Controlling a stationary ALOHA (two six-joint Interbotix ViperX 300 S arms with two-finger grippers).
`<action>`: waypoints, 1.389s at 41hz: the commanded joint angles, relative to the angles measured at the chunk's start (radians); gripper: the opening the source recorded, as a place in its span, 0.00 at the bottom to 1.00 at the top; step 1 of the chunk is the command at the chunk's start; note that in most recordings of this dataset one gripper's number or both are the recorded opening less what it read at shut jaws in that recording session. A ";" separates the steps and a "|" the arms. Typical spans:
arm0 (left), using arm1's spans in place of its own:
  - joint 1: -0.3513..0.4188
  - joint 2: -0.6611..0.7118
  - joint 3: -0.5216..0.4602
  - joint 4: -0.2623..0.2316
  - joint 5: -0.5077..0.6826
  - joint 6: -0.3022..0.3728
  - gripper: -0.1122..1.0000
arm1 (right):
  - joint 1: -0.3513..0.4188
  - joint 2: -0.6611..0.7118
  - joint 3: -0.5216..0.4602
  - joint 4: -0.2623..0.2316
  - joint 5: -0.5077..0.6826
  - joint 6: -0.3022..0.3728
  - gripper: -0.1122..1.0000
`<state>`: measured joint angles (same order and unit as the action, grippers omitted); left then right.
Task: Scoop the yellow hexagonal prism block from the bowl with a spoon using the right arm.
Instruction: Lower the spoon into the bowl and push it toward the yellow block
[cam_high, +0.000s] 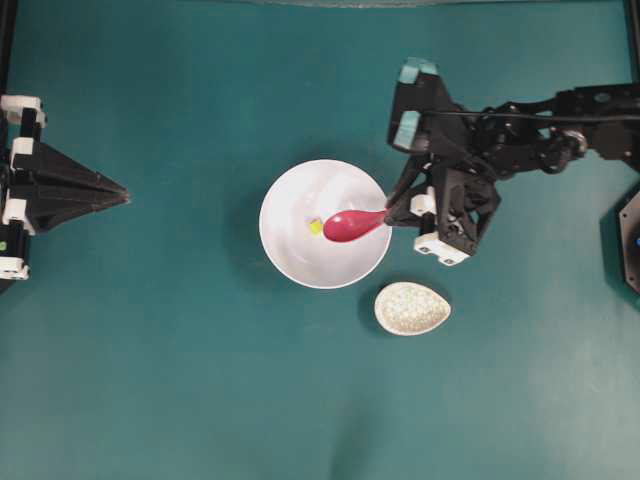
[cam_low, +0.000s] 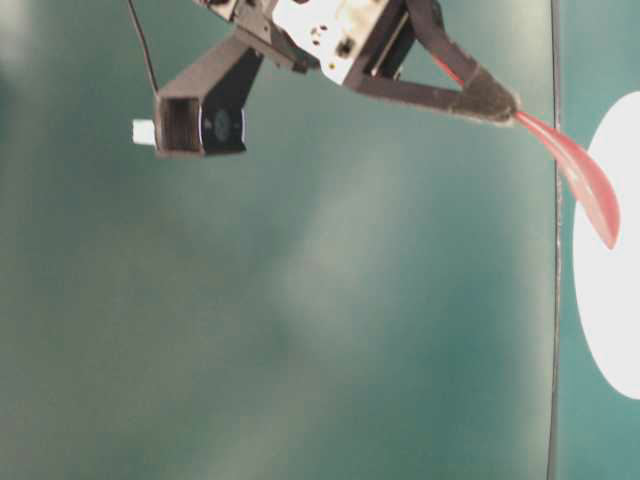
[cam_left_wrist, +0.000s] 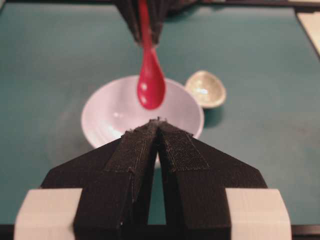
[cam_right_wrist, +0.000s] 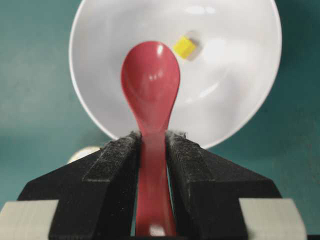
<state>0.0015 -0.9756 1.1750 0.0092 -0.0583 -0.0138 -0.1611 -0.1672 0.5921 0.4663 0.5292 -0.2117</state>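
Spoon rest: small speckled cream dish, egg-shaped, lower right of centre in the overhead view, lying flat on the table.
Spoon rest, left wrist view: right of centre, upper half of the frame, glossy inside.
Table: plain teal surface filling the overhead frame.

Bowl cut by the table-level view's right edge; spoon handle end between jaws.

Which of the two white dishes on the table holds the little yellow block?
The large plain white bowl, with the yellow block inside, beside the red spoon. The small speckled egg-shaped dish holds nothing visible.
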 joint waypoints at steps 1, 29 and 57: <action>0.002 0.003 -0.028 0.002 -0.005 0.000 0.14 | -0.005 0.002 -0.046 -0.012 0.023 0.003 0.32; 0.002 0.002 -0.028 0.002 -0.005 -0.002 0.14 | -0.003 0.087 -0.124 -0.187 0.123 0.135 0.32; 0.002 0.000 -0.028 0.002 -0.005 -0.002 0.14 | 0.005 0.178 -0.155 -0.186 0.106 0.138 0.32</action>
<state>0.0015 -0.9787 1.1750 0.0077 -0.0583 -0.0138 -0.1580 0.0215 0.4663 0.2807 0.6427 -0.0752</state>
